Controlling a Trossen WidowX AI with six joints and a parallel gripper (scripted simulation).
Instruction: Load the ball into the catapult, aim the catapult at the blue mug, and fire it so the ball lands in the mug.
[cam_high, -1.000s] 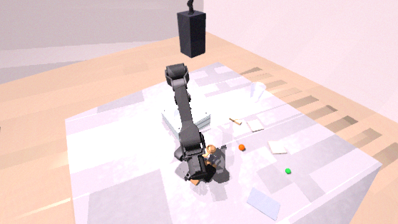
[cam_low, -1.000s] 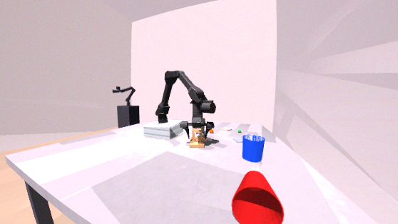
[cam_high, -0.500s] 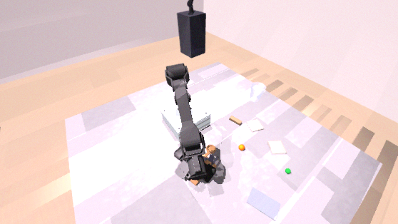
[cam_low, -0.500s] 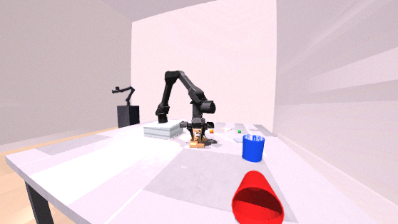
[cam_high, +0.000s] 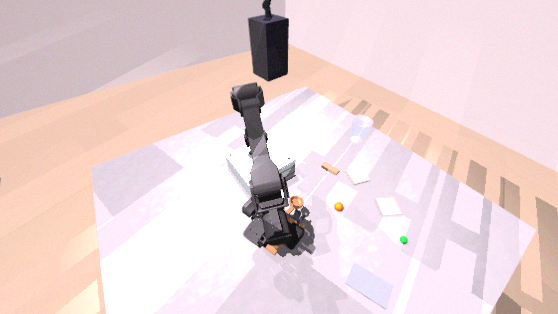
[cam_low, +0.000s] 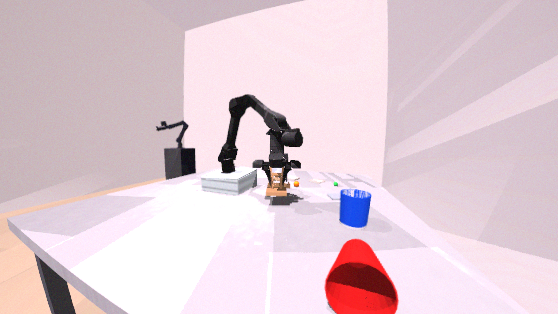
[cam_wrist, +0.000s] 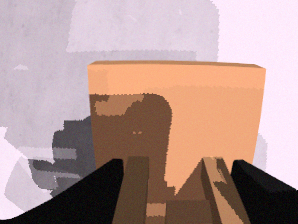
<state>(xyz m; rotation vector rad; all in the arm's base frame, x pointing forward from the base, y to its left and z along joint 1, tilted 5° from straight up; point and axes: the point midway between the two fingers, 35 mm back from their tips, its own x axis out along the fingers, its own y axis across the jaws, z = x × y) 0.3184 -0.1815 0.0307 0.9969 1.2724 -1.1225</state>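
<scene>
The wooden catapult (cam_high: 296, 202) (cam_low: 278, 190) (cam_wrist: 176, 116) stands on the table in front of the arm's base. My gripper (cam_high: 281, 239) (cam_low: 278, 173) (cam_wrist: 178, 169) reaches down over it, and its fingers are shut on the sides of the catapult's frame. In the wrist view the wooden base fills the middle, with a dark finger on each side. An orange ball (cam_high: 339, 206) (cam_low: 296, 184) lies on the table to the right of the catapult, apart from it. The blue mug (cam_low: 355, 207) (cam_high: 361, 127) stands upright further away on the table.
A green ball (cam_high: 403, 240) (cam_low: 336, 184) lies beyond the orange one. A red cup (cam_low: 361, 280) lies on its side near the exterior camera. A small wooden block (cam_high: 330, 168) and flat white tiles (cam_high: 388, 206) lie nearby. A black box (cam_high: 269, 47) (cam_low: 179, 162) stands beyond the table.
</scene>
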